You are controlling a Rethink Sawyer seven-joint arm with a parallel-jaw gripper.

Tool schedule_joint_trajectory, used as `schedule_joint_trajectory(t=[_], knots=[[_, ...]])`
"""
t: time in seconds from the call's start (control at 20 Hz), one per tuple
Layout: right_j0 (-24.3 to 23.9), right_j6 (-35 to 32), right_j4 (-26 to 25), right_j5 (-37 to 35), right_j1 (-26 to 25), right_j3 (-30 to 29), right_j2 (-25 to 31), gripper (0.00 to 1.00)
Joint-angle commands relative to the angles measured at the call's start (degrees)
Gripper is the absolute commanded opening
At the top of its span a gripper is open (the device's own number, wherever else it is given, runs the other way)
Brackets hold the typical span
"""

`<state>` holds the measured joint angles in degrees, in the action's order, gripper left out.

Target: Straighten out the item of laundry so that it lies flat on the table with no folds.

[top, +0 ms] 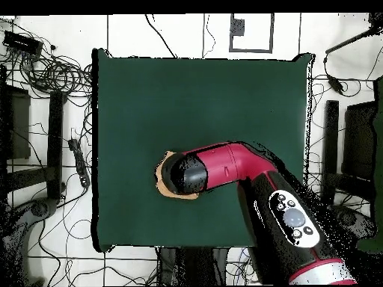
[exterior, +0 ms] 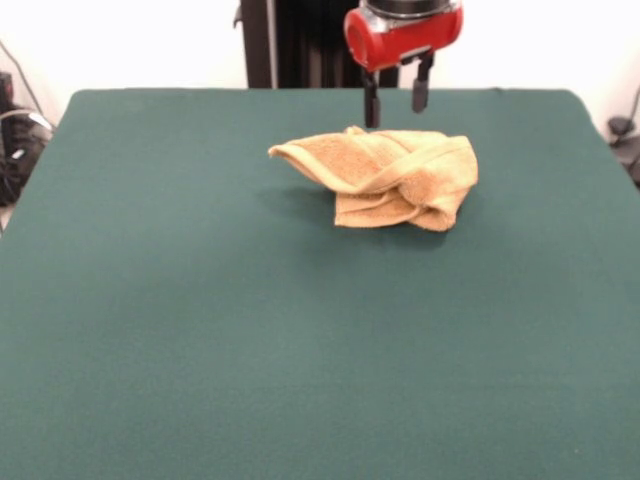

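Observation:
The mustard-tan towel point(exterior: 385, 175) lies crumpled and folded over itself on the dark green table point(exterior: 200, 330), toward the far side near the robot. My gripper point(exterior: 397, 103) hangs open well above the towel, its two black fingers apart and holding nothing. In the overhead view the red and black arm covers most of the towel point(top: 162, 185); only a tan rim shows at its left. The gripper itself is hidden under the arm there.
The table point(top: 187, 97) is far bigger than the towel. Cables and stands lie on the floor point(top: 45, 75) around the table. The robot's black pedestal point(exterior: 300, 45) stands behind the far edge.

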<state>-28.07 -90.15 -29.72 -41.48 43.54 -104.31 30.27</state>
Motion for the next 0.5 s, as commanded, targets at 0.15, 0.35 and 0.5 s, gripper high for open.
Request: schedule_joint_trajectory(t=[0.15, 0.35, 0.5], knots=[[-0.6, 15.6, -2.9, -7.6, -3.5, 0.7, 6.8, 1.00], [-1.0, 15.3, -3.6, -8.3, -3.6, 0.9, 7.5, 1.00], [-1.0, 15.2, -4.0, -8.8, -3.7, 1.0, 8.0, 1.00]])
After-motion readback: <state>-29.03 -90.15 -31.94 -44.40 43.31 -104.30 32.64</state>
